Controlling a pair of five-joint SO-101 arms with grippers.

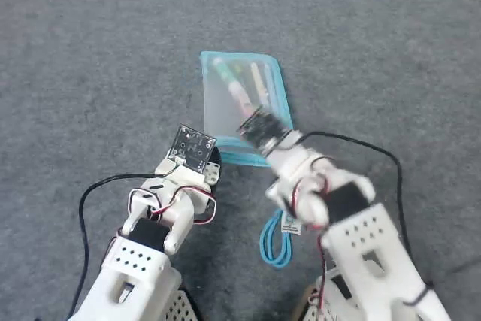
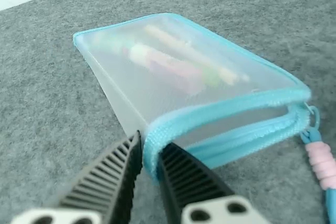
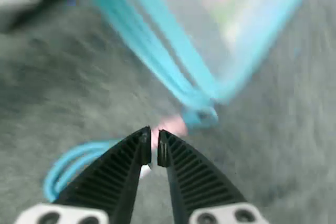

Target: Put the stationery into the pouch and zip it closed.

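Nearest my bases, a blue cord loop trails on the grey table towards its near edge. It hangs off the zip pull, a pink beaded piece.

My right gripper is pinched together, empty, just above that zip pull, at the pouch's near right corner. I will take the pull and not the slider because it gives my fingers something to haul on.

Beside it, my left gripper is clamped on the pouch at its near left corner, the blue zip edge caught between the ribbed fingers. That hold anchors the pouch so it will not slide when the zip is drawn.

The pouch lies flat about mid-table, its zip edge turned to me. Along that edge the two blue tracks look slightly parted, so I judge the mouth not yet zipped, with the slider at the right end.

Farther in, the stationery shows through the clear wall: pens in pink, green and yellow, lying lengthwise towards the far edge. Filling looks done, and closing remains.
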